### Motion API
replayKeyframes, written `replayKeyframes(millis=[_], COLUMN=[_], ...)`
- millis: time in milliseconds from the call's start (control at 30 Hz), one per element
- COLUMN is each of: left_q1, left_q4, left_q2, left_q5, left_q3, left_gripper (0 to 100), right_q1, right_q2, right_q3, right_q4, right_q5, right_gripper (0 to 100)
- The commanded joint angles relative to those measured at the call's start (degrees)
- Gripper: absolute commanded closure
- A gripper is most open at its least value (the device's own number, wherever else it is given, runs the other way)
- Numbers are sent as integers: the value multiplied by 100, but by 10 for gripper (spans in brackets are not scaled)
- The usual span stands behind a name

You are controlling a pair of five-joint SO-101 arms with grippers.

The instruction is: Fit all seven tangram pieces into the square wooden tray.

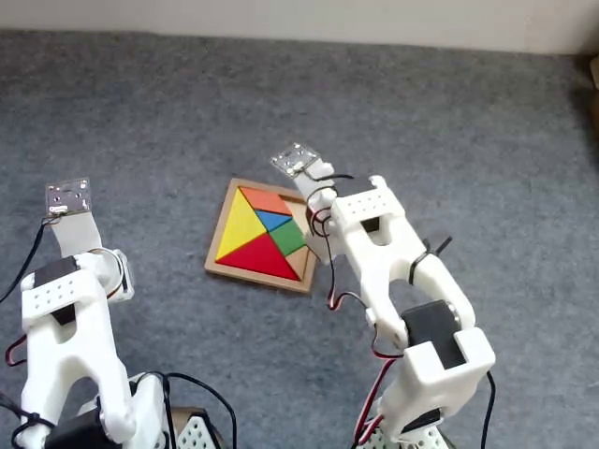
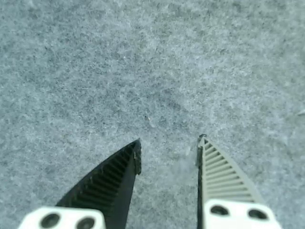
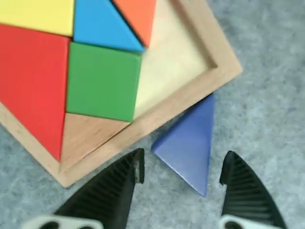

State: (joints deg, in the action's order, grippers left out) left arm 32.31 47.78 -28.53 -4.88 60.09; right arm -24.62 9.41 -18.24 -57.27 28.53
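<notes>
Triangle of dark blue wood lies flat on the grey carpet, outside the square wooden tray and just beside its outer rim. Inside sit six flat, painted, sharp-edged pieces: yellow triangle, red triangle, light blue triangle, orange piece, green square and a bare-wood triangle. A patch of pale tray floor is left bare.

The right gripper hovers with its ribbed fingers spread either side of the blue triangle, gripping nothing. Likely trouble: the piece is thin and tapered, so closing pads may squeeze it out sideways. The finger nearer the rim may also nudge the tray. Well apart, the left gripper hangs over carpet, fingers parted and empty
</notes>
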Motion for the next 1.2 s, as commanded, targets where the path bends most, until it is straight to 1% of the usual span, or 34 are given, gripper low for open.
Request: replayKeyframes(millis=[0,400,533,600,700,767,1033,1167], left_q1=[-145,-145,-145,-145,-145,-145,-145,-145], left_q4=[-79,-79,-79,-79,-79,-79,-79,-79], left_q2=[-171,-171,-171,-171,-171,-171,-171,-171], left_q5=[-35,-35,-35,-35,-35,-35,-35,-35], left_q3=[-22,-22,-22,-22,-22,-22,-22,-22], left_gripper=[803,803,803,803,803,803,803,803], right_q1=[-163,-374,-365,-312,-189,-145,171,277], right_q2=[-110,-92,338,655,804,804,831,840], right_q3=[22,13,40,40,48,48,48,48], right_q4=[31,-84,-57,-92,-101,-101,-92,-101], right_q5=[62,44,44,44,53,53,62,440], right_gripper=[738,738,739,747,803,823,825,825])
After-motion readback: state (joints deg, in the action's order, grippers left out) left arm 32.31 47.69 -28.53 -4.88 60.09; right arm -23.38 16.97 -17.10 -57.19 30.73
